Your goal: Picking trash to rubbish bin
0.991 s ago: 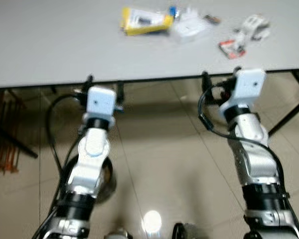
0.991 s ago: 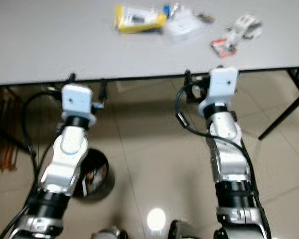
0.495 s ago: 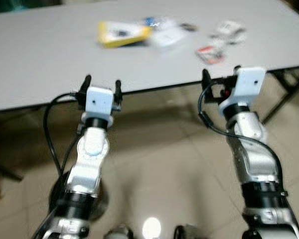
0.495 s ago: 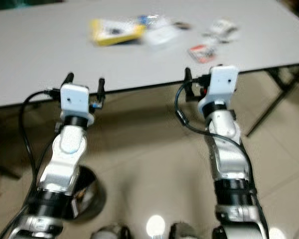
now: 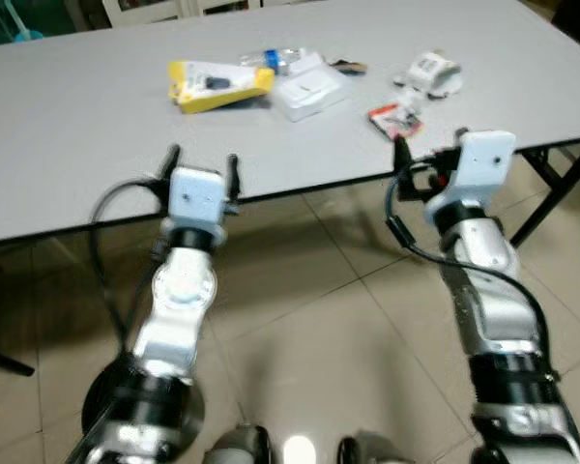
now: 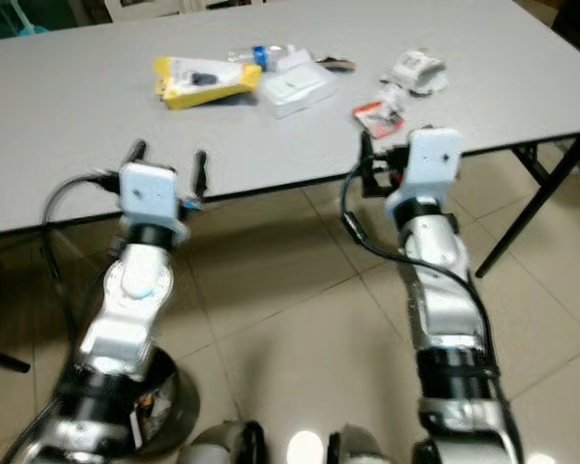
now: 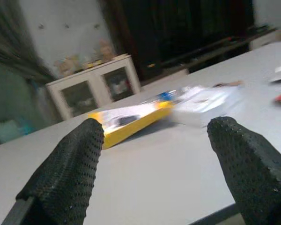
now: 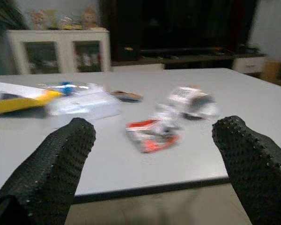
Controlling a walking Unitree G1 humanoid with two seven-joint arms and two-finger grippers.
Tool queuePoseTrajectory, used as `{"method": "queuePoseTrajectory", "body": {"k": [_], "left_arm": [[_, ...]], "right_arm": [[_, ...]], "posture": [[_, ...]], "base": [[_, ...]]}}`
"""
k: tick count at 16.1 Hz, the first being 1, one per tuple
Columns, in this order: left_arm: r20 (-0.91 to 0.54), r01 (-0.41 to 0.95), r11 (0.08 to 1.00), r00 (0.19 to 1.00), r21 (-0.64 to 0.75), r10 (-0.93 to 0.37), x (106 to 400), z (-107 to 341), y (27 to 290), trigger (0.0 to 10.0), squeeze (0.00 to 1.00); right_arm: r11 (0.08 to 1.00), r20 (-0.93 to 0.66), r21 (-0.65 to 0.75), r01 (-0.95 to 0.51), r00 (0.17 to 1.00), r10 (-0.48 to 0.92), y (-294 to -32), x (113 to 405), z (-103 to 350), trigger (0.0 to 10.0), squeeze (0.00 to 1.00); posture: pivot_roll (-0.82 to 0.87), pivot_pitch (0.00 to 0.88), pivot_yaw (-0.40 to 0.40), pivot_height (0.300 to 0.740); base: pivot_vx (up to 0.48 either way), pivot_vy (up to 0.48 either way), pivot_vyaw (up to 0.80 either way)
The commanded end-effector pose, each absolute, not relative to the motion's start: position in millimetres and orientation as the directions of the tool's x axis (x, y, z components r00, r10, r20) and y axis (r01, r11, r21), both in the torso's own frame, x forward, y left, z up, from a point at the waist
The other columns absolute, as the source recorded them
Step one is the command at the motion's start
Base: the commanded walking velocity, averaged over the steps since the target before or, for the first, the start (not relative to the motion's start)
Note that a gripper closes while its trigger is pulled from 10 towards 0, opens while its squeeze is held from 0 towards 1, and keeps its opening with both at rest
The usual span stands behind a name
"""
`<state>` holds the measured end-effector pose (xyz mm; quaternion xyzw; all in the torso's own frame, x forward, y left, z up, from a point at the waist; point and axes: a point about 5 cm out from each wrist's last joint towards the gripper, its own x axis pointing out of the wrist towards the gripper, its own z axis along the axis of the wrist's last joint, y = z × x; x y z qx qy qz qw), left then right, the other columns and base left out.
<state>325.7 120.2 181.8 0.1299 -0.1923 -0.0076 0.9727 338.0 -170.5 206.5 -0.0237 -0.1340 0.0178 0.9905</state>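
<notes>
Trash lies on the far part of the grey table [image 5: 77, 135]: a yellow package [image 5: 217, 81], a clear bottle with a blue label [image 5: 274, 58], a clear plastic box [image 5: 309, 92], a red-and-white wrapper [image 5: 394, 118] and crumpled white paper [image 5: 427, 72]. My left gripper [image 5: 201, 166] is open at the table's front edge, in line with the yellow package [image 7: 126, 123]. My right gripper [image 5: 428, 147] is open at the same edge, just short of the red wrapper [image 8: 150, 136]. Both hold nothing. A black round bin [image 6: 159, 411] stands on the floor by my left arm.
A small brown wrapper [image 5: 348, 67] lies behind the clear box. Black table legs [image 5: 551, 184] slant down at the right. Beige tiled floor [image 5: 319, 319] lies under the table. A white cabinet [image 7: 96, 89] stands beyond the table.
The whole picture has shifted, so the camera has moved. The table now reaches lower in view, and both grippers stand at its front edge instead of just below it.
</notes>
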Motion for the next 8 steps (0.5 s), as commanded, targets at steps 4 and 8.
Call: {"method": "queuePoseTrajectory", "body": {"k": [4, 8], "left_arm": [[0.377, -0.056, 0.964, 0.925, 0.259, -0.047, 326.0, 184.5, 127.9, 10.0, 0.0], [0.374, -0.056, 0.964, 0.926, 0.261, -0.047, 325.8, 183.9, 127.8, 10.0, 0.0]], "right_arm": [[0.994, 0.271, -0.083, -0.071, 0.958, 0.09, -160.6, 337.4, 208.2, 10.0, 0.0], [0.997, 0.27, -0.055, -0.057, 0.96, 0.069, -164.4, 338.0, 208.8, 10.0, 0.0]], "posture": [[0.08, 0.204, 0.046, 0.74], [0.08, 0.205, 0.047, 0.74]], "base": [[0.379, 0.0, 0.69], [0.38, 0.0, 0.2]]}}
